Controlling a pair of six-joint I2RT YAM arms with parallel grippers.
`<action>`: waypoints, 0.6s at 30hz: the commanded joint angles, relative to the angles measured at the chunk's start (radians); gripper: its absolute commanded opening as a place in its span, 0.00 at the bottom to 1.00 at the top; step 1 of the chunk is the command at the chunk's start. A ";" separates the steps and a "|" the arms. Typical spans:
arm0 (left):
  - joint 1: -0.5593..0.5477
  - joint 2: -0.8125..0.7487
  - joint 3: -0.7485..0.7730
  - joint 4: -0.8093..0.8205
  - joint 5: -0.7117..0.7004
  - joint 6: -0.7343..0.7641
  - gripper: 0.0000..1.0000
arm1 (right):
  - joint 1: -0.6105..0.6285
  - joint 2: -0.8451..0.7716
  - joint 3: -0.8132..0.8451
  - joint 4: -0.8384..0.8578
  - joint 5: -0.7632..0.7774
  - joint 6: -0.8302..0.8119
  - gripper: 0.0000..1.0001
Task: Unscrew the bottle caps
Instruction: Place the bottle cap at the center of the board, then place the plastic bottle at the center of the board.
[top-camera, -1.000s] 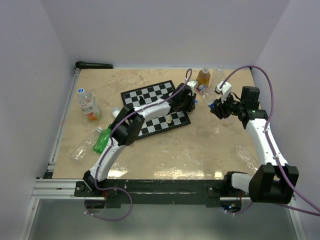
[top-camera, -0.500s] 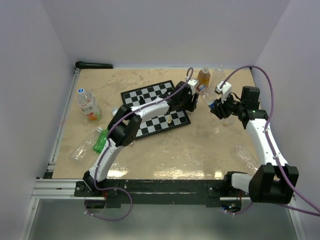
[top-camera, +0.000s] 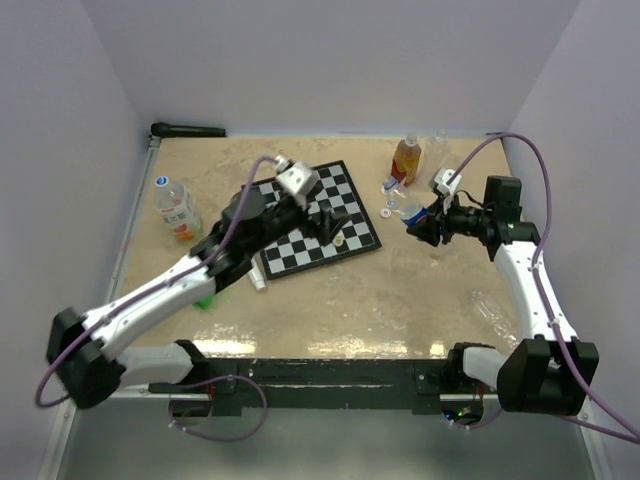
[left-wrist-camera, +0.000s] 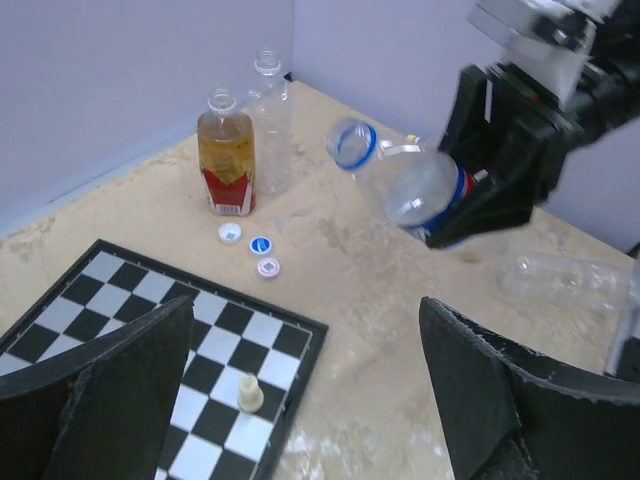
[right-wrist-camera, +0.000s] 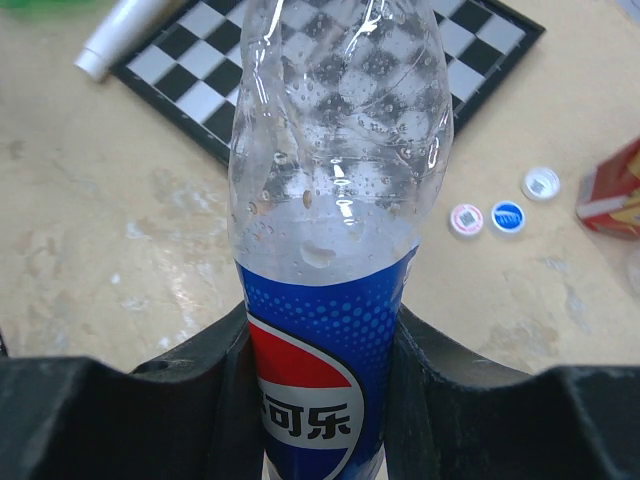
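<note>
Blue, red and white label fills the bottom of my right wrist view. The right hand (right-wrist-camera: 320, 385) is clamped on the lower body of a clear Pepsi bottle (right-wrist-camera: 335, 180), one finger (right-wrist-camera: 200, 390) pressed to each side of the label. In the left wrist view that bottle hangs tilted in the upper right of the frame, clear of the tabletop (left-wrist-camera: 380, 300). Its mouth is bare, with only a blue ring around the neck.

My left hand (left-wrist-camera: 305, 320) is spread wide with nothing between its fingers, hovering over a corner of the chessboard (left-wrist-camera: 240, 330). A cream chess piece (left-wrist-camera: 250, 393) stands on the board near that corner.

Three loose bottle caps (left-wrist-camera: 260, 244) lie close together on the tabletop left of centre in that view, just beyond the board's edge. One is white, one blue-topped, one pale pink. They sit near the foot of an upright amber bottle (left-wrist-camera: 225, 150) with a red label and an open mouth. A clear upright bottle (left-wrist-camera: 270, 110) just behind it is open too. Another clear bottle (left-wrist-camera: 560, 280) lies on its side at the right edge.

At the left of the overhead frame, an orange-labelled bottle (top-camera: 176, 212) carries a blue cap (top-camera: 161, 182).
</note>
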 joint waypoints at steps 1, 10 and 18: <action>0.001 -0.308 -0.333 0.081 0.050 -0.031 1.00 | 0.004 -0.036 0.079 -0.055 -0.178 0.004 0.00; -0.017 -0.536 -0.601 0.221 0.146 -0.229 1.00 | 0.211 0.033 0.133 -0.050 -0.223 0.194 0.00; -0.133 -0.357 -0.543 0.268 0.100 -0.262 1.00 | 0.241 -0.019 0.052 0.173 -0.126 0.482 0.00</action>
